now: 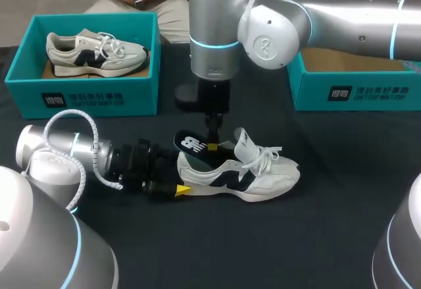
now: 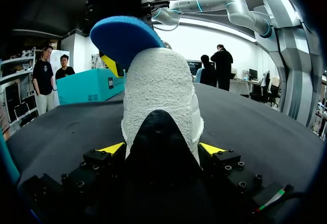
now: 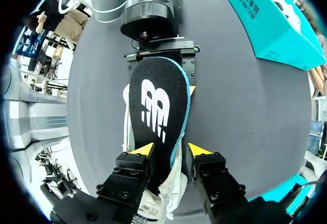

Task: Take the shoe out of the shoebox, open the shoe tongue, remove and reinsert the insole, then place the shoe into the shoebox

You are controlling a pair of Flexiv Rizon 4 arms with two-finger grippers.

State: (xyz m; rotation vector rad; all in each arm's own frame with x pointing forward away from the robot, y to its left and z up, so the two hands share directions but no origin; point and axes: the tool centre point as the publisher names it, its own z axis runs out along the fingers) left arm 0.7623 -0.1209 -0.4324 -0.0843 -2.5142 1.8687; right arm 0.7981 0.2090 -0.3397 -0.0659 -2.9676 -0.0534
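We start with the black table (image 1: 329, 236), which carries everything. Our right arm (image 1: 342, 19) comes in from 2 o'clock and drops straight down over the middle. Our left arm (image 1: 66, 151) lies low, reaching in from 8 o'clock.

The teal right shoebox (image 1: 355, 91) sits at 2 o'clock with its brown floor showing. Its front wall bears a white label too small for us to make out. The right arm hides its left end, and its other end is cut off. The teal left shoebox (image 1: 85, 98) at 10 o'clock carries the same kind of white print. A second shoe (image 1: 99, 52) stands inside it, toe toward 3 o'clock.

The shoe (image 1: 263, 177) rests on the table just below centre, well apart from both boxes. It is pale with a dark side mark, its toe toward 3 o'clock, its tongue lifted and its laces loose.

The insole (image 3: 156, 101) has a black top with a white logo and a blue underside. Its heel end rises out of the shoe toward 11 o'clock. Its front end is hidden inside the shoe.

The left gripper (image 2: 162, 148) is pressed on the shoe's heel from both sides. The head view shows only one of its yellow tips. The right gripper (image 3: 169, 150) pinches the insole between its fingers (image 3: 142, 149).
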